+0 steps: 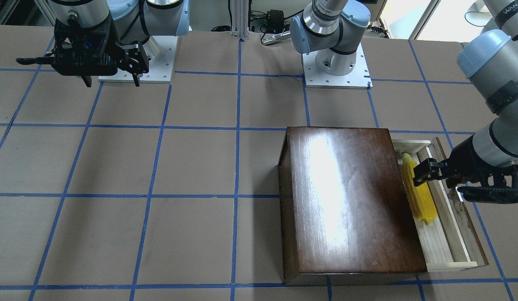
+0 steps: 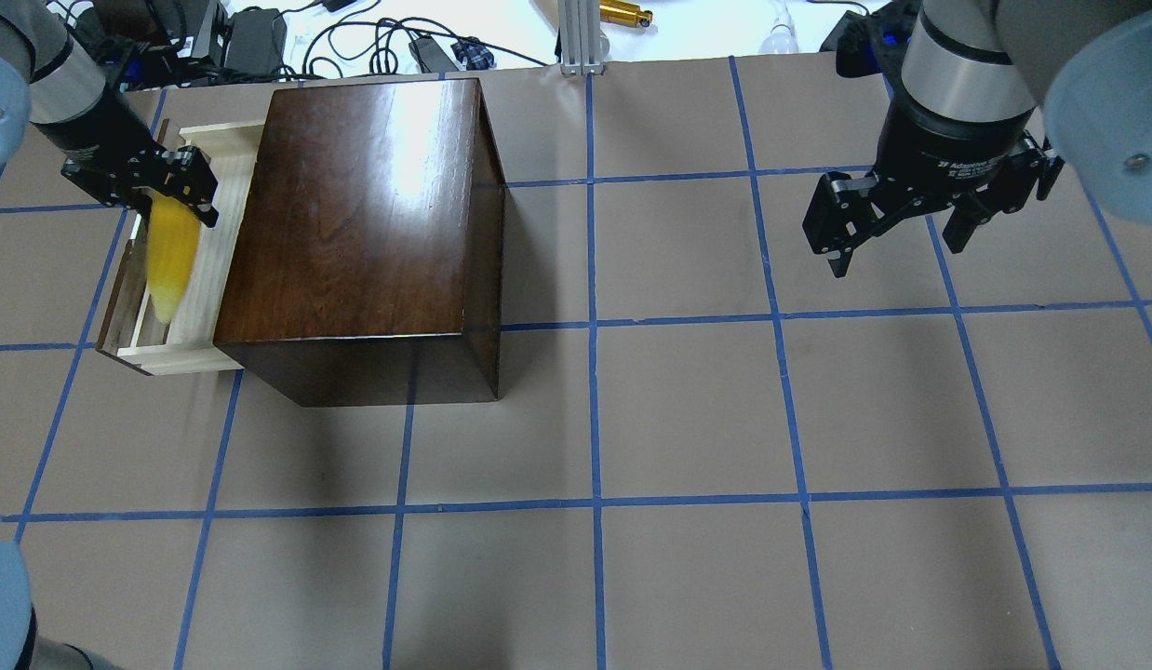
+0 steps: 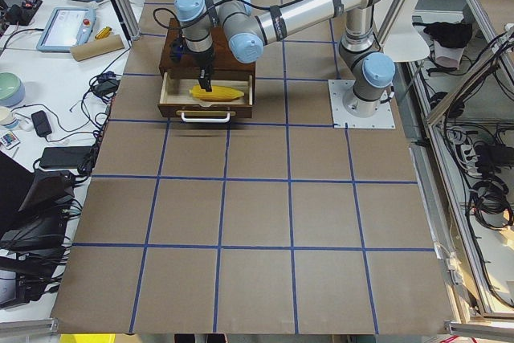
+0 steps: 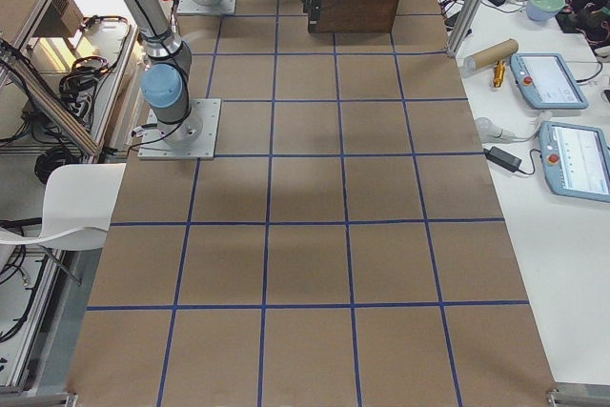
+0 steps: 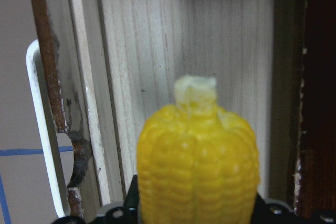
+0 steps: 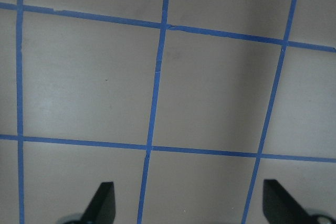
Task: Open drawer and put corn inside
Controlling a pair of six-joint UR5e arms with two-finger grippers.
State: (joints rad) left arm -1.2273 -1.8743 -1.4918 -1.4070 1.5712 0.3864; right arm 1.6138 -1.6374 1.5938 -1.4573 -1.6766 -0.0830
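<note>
- Brown table with blue tape grid holds one dark box.
- One drawer, pulled out, holds one corn.
- Left gripper is opening above the corn.
- Right gripper is spread, empty.

The corn is bright yellow with a pale stub; the drawer is pale bare wood with a dark brown front; the box is glossy dark brown; the desk is tan, gridded with blue tape; both claws are black
</note>
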